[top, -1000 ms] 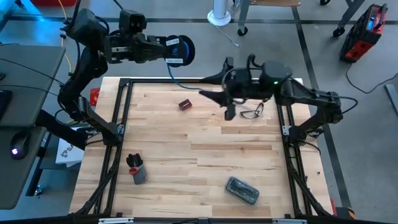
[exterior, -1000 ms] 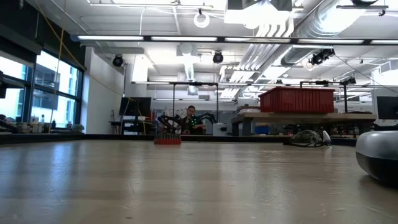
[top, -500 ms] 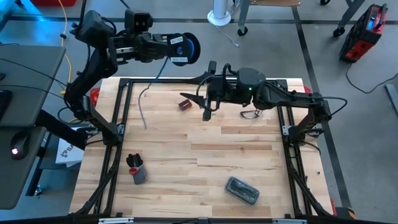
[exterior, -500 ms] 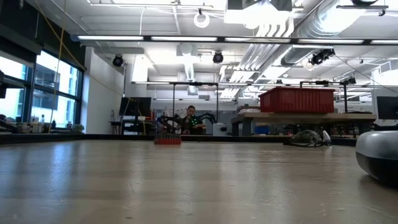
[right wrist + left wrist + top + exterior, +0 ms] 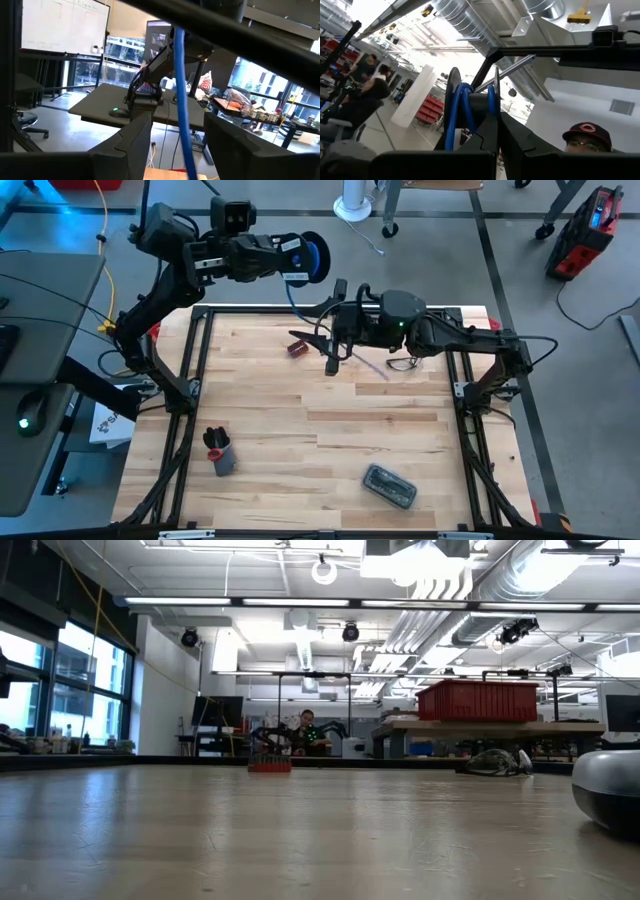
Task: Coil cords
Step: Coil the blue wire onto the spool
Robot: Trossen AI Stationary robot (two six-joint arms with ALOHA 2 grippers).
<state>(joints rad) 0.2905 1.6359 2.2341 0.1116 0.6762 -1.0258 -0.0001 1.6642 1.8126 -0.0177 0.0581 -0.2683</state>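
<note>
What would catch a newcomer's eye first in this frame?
The left gripper holds a black reel wound with blue cord in the air beyond the table's far edge. A strand of that cord hangs down to the right gripper, open over the far middle of the table. Glasses lie under the right arm.

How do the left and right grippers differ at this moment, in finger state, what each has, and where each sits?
The left gripper is shut on the reel; the right gripper is open, the blue cord running between its fingers ungripped. The left gripper is raised beyond the table's far edge, while the right gripper hangs over the far part of the tabletop. Both work the same cord.
</note>
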